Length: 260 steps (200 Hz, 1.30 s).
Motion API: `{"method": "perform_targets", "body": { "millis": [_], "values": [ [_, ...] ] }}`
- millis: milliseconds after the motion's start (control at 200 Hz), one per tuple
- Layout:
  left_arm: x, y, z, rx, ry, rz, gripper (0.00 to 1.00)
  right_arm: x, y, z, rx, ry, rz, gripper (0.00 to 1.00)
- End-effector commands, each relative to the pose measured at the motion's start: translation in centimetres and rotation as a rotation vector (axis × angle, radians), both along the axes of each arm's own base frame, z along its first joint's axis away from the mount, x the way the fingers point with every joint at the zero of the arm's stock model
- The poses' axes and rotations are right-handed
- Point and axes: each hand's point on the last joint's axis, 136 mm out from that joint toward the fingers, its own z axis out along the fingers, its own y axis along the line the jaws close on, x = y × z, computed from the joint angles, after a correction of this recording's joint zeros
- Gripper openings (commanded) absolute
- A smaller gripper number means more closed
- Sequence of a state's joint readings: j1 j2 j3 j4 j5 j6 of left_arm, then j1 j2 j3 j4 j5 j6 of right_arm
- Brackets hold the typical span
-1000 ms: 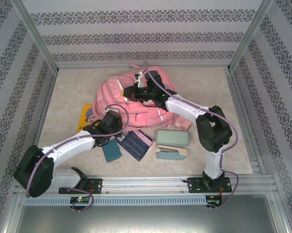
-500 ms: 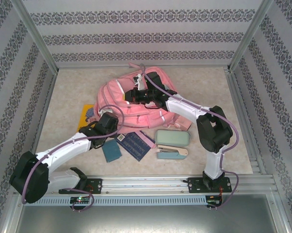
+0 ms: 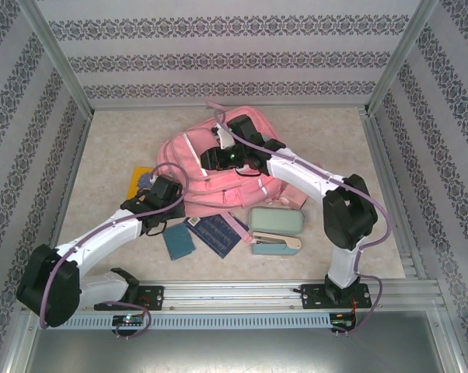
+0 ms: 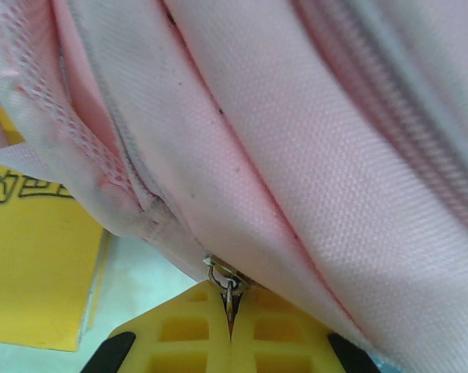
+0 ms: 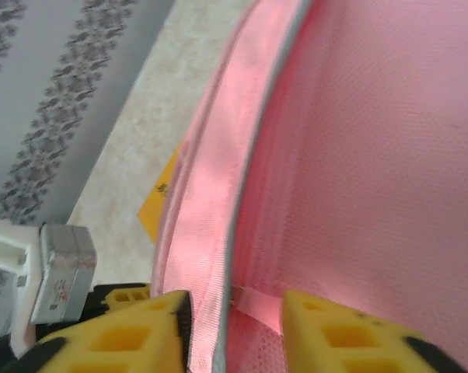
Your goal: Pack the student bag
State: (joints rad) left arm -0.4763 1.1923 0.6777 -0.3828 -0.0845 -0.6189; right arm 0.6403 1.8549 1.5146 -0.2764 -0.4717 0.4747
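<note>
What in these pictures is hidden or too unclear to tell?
Top view: inside of the large pink fabric backpack, covered by its fabric and the right arm.
Left wrist view: the yellow book's black print, cut by the left edge.
Left wrist view: which pocket the metal zipper pull clamped in the left gripper opens; too close.
Right wrist view: whether the right gripper pinches the pink fold; bottom edge cuts its fingers.
</note>
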Motion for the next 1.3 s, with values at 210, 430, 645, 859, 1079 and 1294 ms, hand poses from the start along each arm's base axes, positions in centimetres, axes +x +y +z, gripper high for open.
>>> {"method": "perform_targets", "body": {
  "millis": [210,430,645,859,1079,1294],
  "values": [
    [-1.0,-4.2,3.8,-0.242,0.009,-0.118,0.00,-0.9,-8.2,4.0,-0.139,-0.044,-0.482,0.46],
    [-0.7,-6.7,8.7,-0.321,-0.042,-0.211,0.00,-4.8,-12.7,3.9,-0.103,0.169,-0.722,0.46],
    [-1.0,-10.6,12.0,-0.362,-0.050,-0.327,0.00,-8.6,-11.2,3.1,0.059,0.374,-0.707,0.47],
    [-2.1,-14.3,13.0,-0.367,-0.054,-0.424,0.00,-10.8,-10.1,1.2,0.181,0.517,-0.760,0.53],
    [-2.7,-15.6,13.1,-0.366,-0.062,-0.455,0.00,-11.5,-9.9,-1.1,0.249,0.590,-0.820,0.54],
    [-3.5,-16.8,13.4,-0.385,-0.069,-0.499,0.00,-10.3,-11.1,-1.6,0.313,0.536,-0.894,0.51]
  ]
}}
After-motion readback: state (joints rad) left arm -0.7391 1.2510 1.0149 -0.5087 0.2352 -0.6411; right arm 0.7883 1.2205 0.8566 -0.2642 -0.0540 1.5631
